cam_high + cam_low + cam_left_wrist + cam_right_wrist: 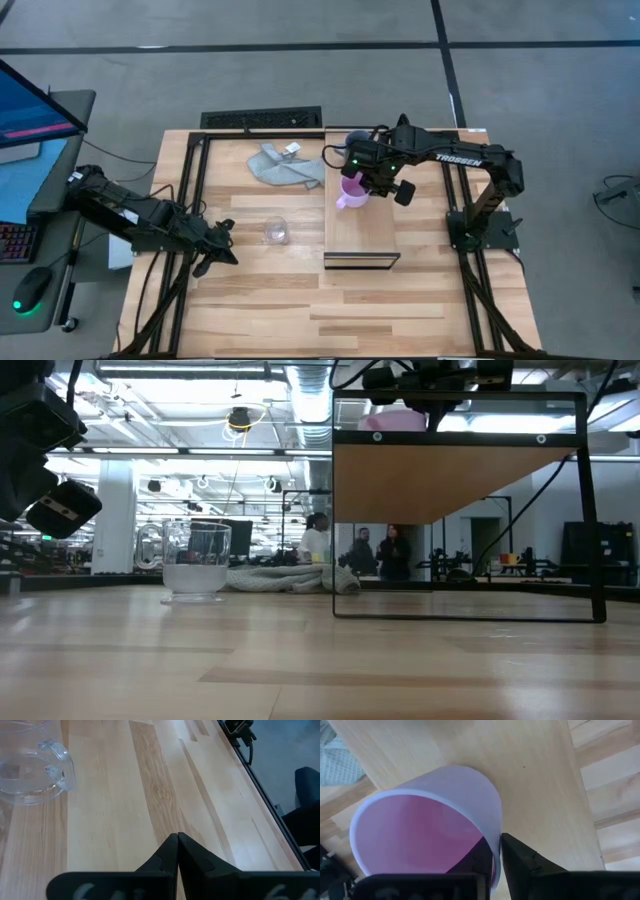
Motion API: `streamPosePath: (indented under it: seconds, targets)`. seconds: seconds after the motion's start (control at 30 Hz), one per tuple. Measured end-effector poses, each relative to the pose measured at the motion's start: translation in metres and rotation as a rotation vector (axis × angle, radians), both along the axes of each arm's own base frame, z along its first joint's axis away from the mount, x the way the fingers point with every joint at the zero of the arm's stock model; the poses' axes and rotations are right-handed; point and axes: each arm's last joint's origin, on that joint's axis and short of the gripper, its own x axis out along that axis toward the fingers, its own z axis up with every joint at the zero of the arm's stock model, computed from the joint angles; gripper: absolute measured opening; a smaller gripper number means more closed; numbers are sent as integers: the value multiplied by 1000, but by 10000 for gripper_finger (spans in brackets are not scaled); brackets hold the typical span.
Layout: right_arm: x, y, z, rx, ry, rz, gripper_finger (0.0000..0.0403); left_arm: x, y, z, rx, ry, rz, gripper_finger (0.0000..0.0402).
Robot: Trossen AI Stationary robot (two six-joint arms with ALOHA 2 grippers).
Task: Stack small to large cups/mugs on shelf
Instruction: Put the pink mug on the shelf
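Note:
A pink-purple mug (350, 192) is at the shelf (365, 238), a light-wood plank on a dark frame. My right gripper (363, 184) is shut on its rim from above. In the low view the mug (398, 420) shows just above the shelf's top edge. Whether its base rests there I cannot tell. A blue-grey mug (356, 141) stands at the shelf's far end, partly hidden by my right arm. The clear glass cup (277, 231) stands upright on the table left of the shelf. My left gripper (222, 240) is shut and empty, left of the glass cup (30, 770). My right gripper holds the pink-purple mug by its wall at the rim (494, 837), with one finger inside (477, 857) and one outside (522, 862). The fingers come from above, pointing steeply down. The mug's mouth faces up, and its handle (342, 204) is turned toward the table's near side.
A crumpled grey cloth (285, 167) lies on the table at the far side, left of the shelf. The dark frame rails (195, 190) run along the table's left and right sides. Bare tabletop (330, 310) lies near the front edge. People stand in the room beyond the table (380, 552).

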Motion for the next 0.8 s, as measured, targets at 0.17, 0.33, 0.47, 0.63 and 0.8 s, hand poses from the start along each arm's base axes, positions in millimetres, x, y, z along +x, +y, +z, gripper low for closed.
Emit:
streamPosePath:
  seconds: [0.17,0.33,0.47,0.63,0.8]
  targets:
    - [0,2,0,5,-5,25,62,0,0,0,2,-1,-1,0]
    - [0,2,0,9,-5,33,62,0,0,0,2,-2,-1,0]
    - [0,2,0,5,-4,34,62,0,0,0,3,-2,-2,0]
    - [0,2,0,-4,-4,33,62,0,0,0,3,-2,-2,0]
    - [1,2,1,-7,-9,33,62,0,0,0,8,-5,-5,0]
